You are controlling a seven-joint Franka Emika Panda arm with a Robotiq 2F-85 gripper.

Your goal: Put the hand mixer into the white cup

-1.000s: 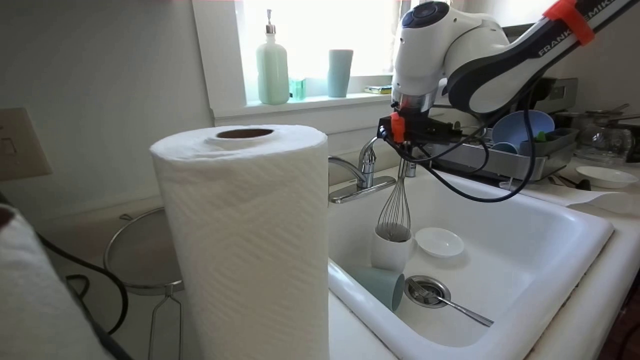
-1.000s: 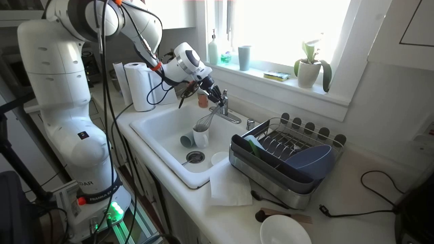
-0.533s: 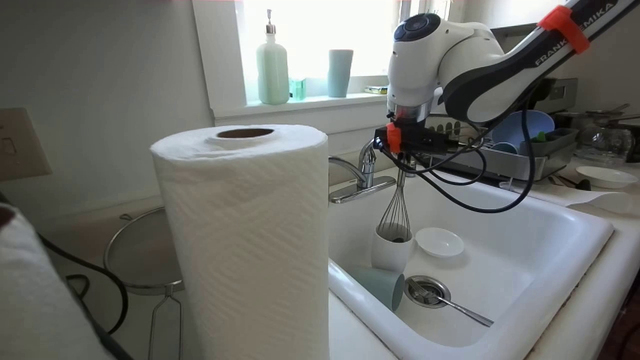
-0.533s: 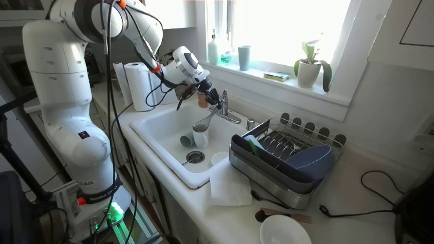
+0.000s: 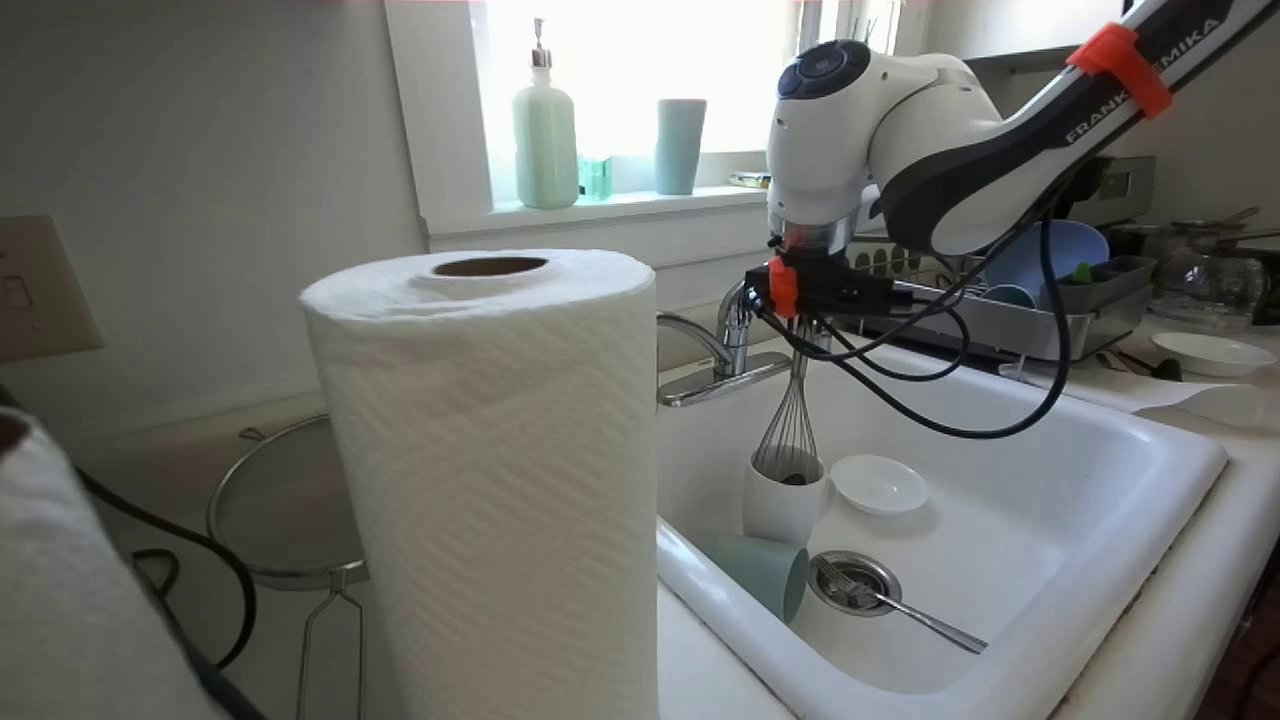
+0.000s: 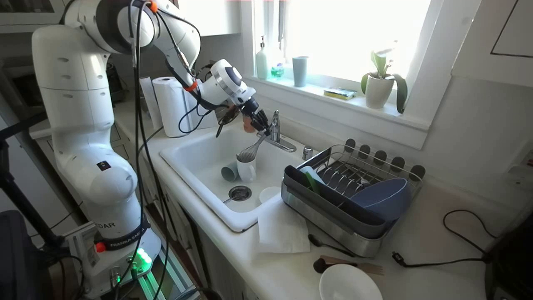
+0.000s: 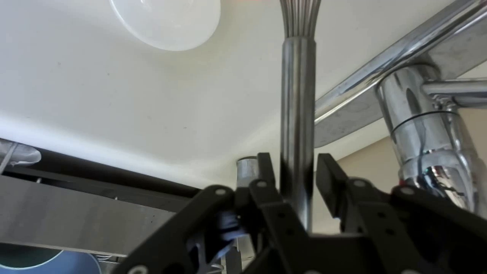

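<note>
The end effector [image 7: 295, 166] has its jaws a little wider than the handle of the hand mixer, on either side of it near the top end; a thin gap shows along one side, and it is unclear whether both pads press or how hard. Below the end effector, the wire loops reach into the mouth of the white cup [image 5: 780, 515], with the handle slanting toward the faucet [image 5: 735, 335]. Whether the loops rest on the floor of the white cup is hidden by its wall. The step in hand looks like the release: make sure the jaws are parted clear of the handle, then back off. A sideways push could tip the white cup against the blue-grey tumbler [image 5: 757, 572] lying just beside it, lower than the end effector. Part the jaws only modestly, as the faucet stands near the end effector, and back off along the handle's own line so the pads don't drag the hand mixer out.
</note>
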